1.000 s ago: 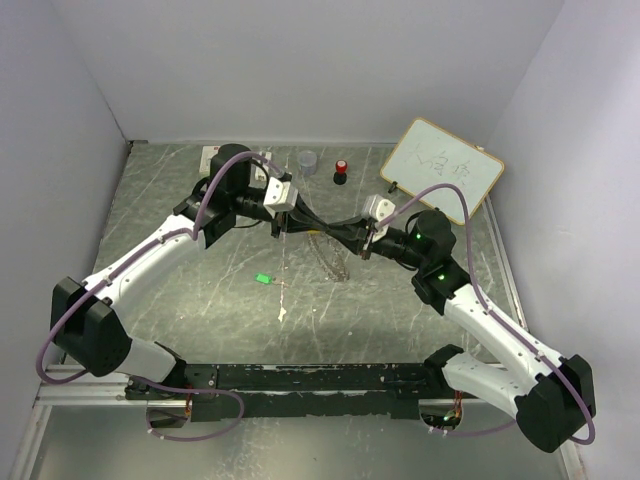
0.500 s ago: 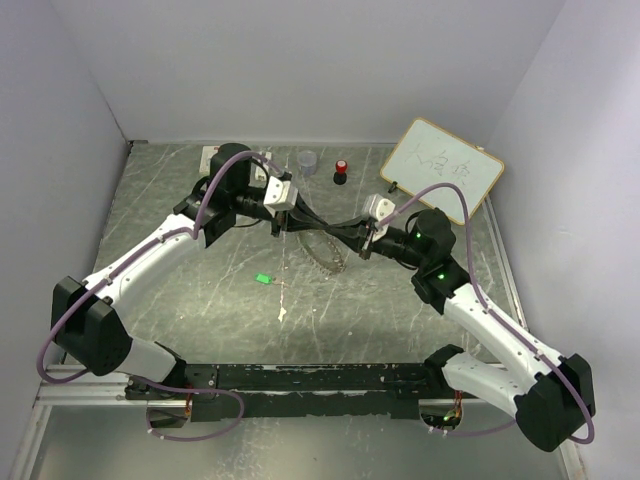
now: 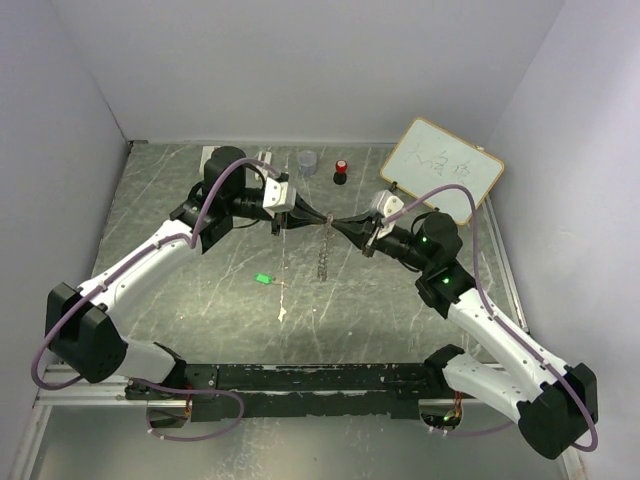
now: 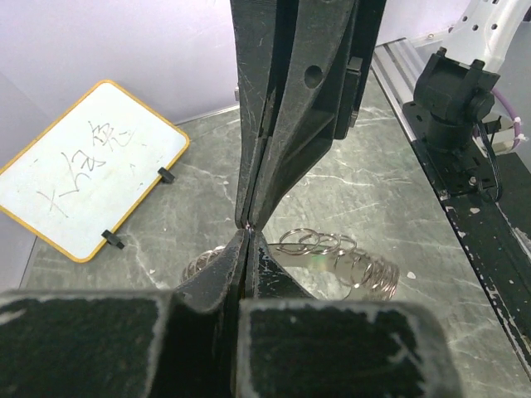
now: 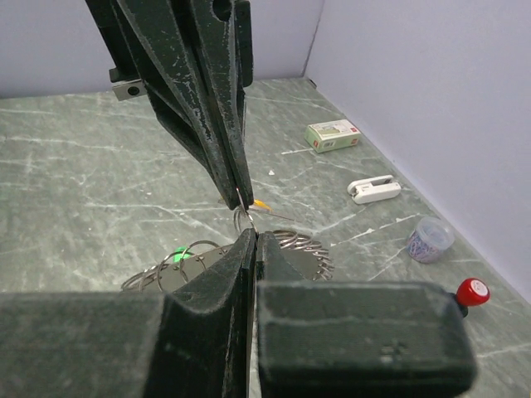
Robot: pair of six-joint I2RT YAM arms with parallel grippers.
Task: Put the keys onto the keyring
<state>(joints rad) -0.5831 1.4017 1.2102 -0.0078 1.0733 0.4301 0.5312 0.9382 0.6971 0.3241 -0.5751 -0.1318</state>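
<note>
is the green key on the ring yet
No, the green key lies flat on the table, well apart from the hanging ring.

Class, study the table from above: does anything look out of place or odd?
The keyring hangs between the left gripper and right gripper, its loops fanned apart like a stretched spring. The green key lies alone on the table, unthreaded.

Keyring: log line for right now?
left claw: shut on keyring | right claw: shut on keyring | keyring: hanging between claws | green key: on table
</note>
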